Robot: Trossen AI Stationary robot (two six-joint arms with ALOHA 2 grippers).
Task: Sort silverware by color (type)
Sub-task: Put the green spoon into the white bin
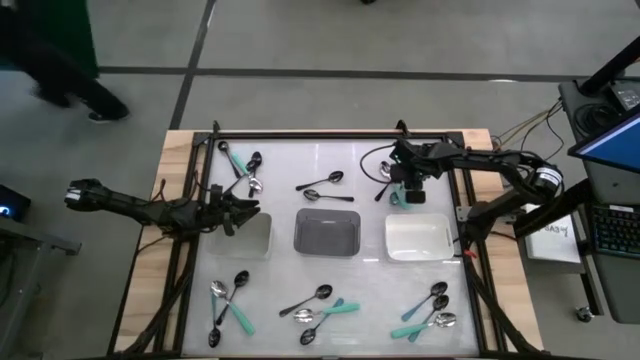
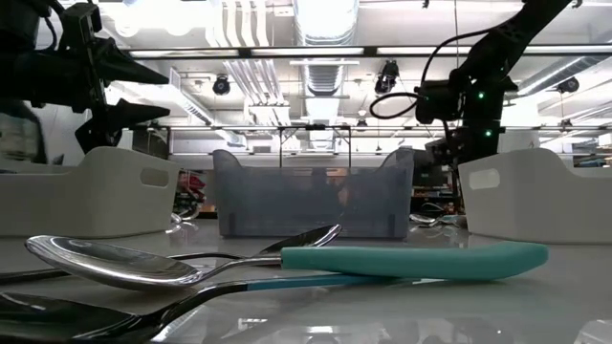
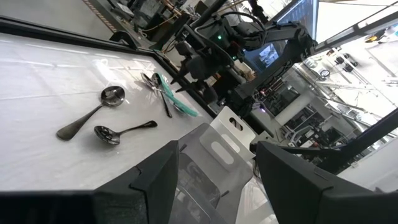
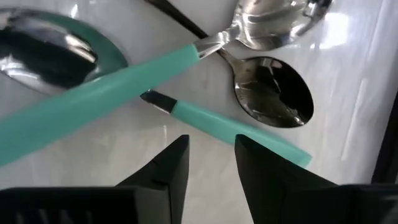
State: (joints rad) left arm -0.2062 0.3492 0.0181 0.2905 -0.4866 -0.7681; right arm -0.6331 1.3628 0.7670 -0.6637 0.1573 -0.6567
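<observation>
two dark fingers of the right gripper [image 4: 210,163] filled the bottom of the right wrist view, slightly spread with nothing between them. just beyond their tips lay a mint-green spoon handle [image 4: 239,132], its long axis running from centre frame down toward the lower right, crosswise to the gap between the fingers. a second mint-green handle [image 4: 93,93] crossed above it, beside two shiny silver spoon bowls [image 4: 273,92].

in the high view this gripper [image 1: 408,187] hovered over that small cluster at the upper right, just above the white tray [image 1: 417,237]. other spoons lay scattered in groups: upper left [image 1: 243,168], top centre [image 1: 322,186], and along the bottom edge [image 1: 322,305]. a grey tray [image 1: 327,232] sat mid-table.

the left gripper [image 1: 238,212] waited at centre left over a clear tray [image 1: 250,235], its fingers spread and empty. judging by position, the right arm was far nearer the green handle, which lay directly beneath its claw.
</observation>
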